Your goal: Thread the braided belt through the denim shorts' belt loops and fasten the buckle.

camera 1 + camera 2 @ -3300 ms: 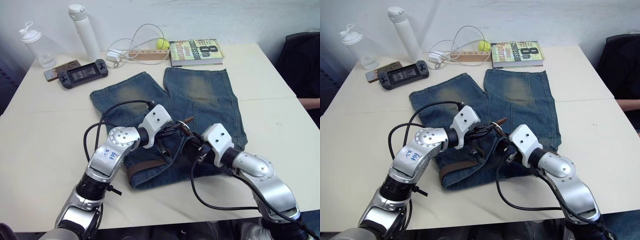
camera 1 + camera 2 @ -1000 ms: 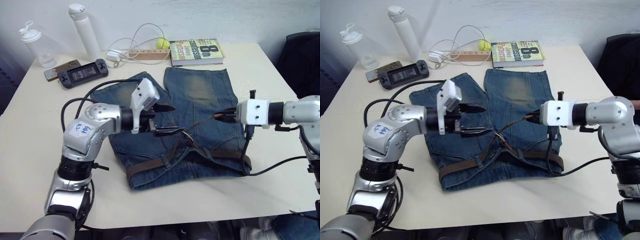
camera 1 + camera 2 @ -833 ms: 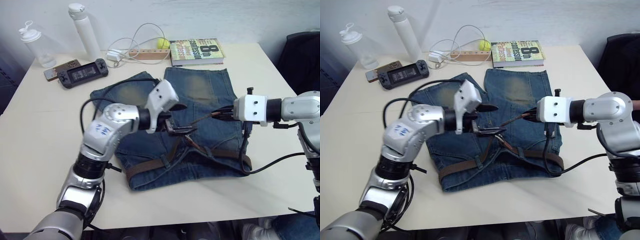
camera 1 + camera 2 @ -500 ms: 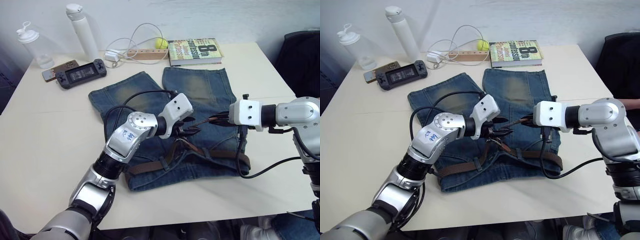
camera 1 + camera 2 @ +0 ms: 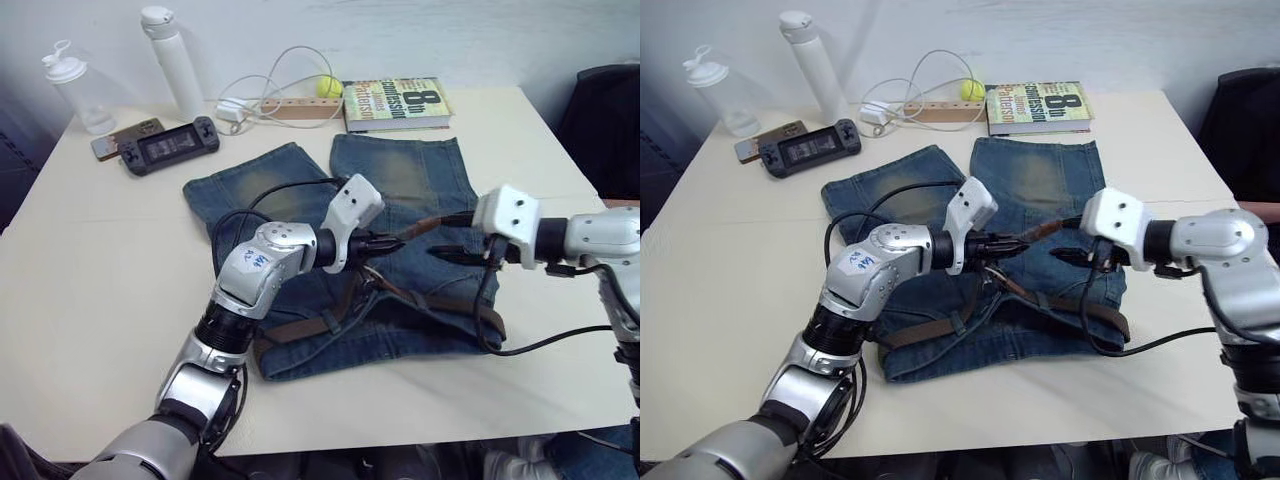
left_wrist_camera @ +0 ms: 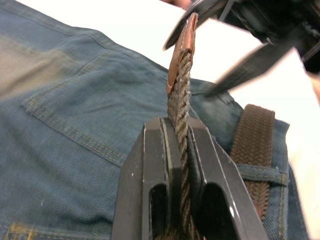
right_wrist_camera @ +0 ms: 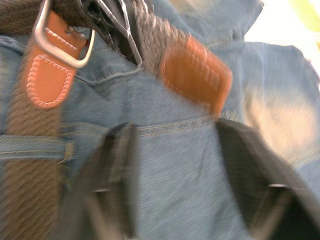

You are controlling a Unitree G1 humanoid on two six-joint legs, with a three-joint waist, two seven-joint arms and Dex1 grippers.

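Note:
The denim shorts (image 5: 400,180) lie flat mid-table, waistband toward me. The braided belt (image 5: 300,330) runs along the waistband under a belt loop (image 6: 260,172), and its free end rises above the shorts. My left gripper (image 5: 388,243) is shut on that raised strap just behind the lighter brown tip (image 6: 182,45). My right gripper (image 5: 436,237) stands open just beyond the tip, its fingers (image 7: 115,170) spread on either side of it without touching. The silver buckle (image 7: 60,35) lies on the waistband by the left gripper.
Along the far edge stand a white bottle (image 5: 172,60), a clear bottle (image 5: 75,90), a game console (image 5: 165,145), a phone (image 5: 120,140), a power strip with white cable (image 5: 290,107), a tennis ball (image 5: 327,87) and a book (image 5: 395,103). A dark chair (image 5: 605,130) stands right.
My left gripper swung right to the belt's raised end and shut on it. My right gripper, which held the tip, has let go and opened.

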